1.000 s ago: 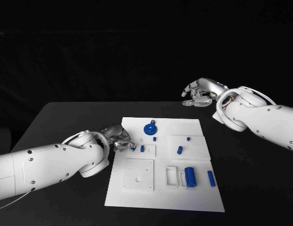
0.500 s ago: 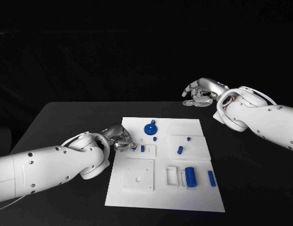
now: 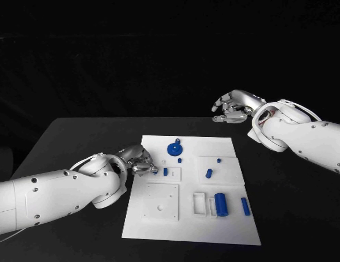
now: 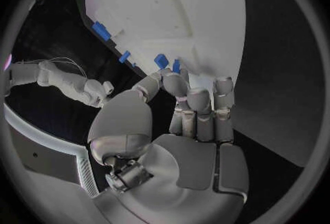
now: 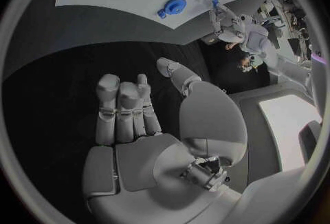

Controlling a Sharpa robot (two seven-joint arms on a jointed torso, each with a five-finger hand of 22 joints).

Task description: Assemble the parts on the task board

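The white task board lies in the middle of the black table. My left hand is at the board's left edge and pinches a small blue part between thumb and a finger, beside a blue peg standing in a square recess. In the left wrist view the other fingers of the left hand are curled in. My right hand hangs above the table's far edge, off the board, fingers curled with nothing in them. A blue gear lies near the board's far edge.
A blue cylinder and a thin blue rod lie at the board's near right. Two small blue pegs sit in the right middle. A raised white square plate takes the near left.
My left hand has stayed in place at the board's left edge, still at the small blue part. The right hand has not moved.
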